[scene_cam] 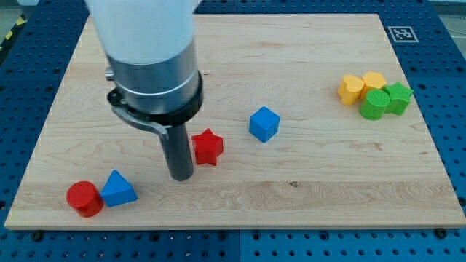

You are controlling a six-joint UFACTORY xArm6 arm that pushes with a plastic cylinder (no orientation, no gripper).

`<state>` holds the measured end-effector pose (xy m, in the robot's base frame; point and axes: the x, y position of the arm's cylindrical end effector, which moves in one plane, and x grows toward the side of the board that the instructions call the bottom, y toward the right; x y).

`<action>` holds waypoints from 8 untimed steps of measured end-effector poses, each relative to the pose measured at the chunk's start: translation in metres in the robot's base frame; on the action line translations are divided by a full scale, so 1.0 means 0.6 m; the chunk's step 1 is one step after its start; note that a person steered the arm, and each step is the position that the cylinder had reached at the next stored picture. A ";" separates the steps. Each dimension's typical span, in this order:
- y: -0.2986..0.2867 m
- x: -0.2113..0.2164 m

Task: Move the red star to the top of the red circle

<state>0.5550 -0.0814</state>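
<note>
My tip (180,176), a bare dark rod with nothing to open or close, is standing just left of the red plastic star (207,147) at centre frame. The red plastic cylinder (84,198) is lying lower left, touching the blue plastic triangular block (118,189). Pushing from this side is risking sending the star rightward, away from its target.

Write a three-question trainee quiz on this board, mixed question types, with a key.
1. True or false: my tip rests just to the view's left of the red star.
2. Which block sits right beside the red circle? A) blue cube B) blue triangle C) green star
3. Fill in: the cluster at the view's right holds two yellow blocks and two ____ blocks.

Key
1. True.
2. B: the blue triangle sits against the circle's right side in the view, while the blue cube stands alone near the middle.
3. Green: the green blocks lie next to the yellow blocks.
</note>
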 end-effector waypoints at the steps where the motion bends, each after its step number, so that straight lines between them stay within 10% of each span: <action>1: 0.078 0.000; 3: 0.186 -0.050; 6: -0.115 -0.038; 8: -0.044 -0.060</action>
<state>0.5191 -0.1077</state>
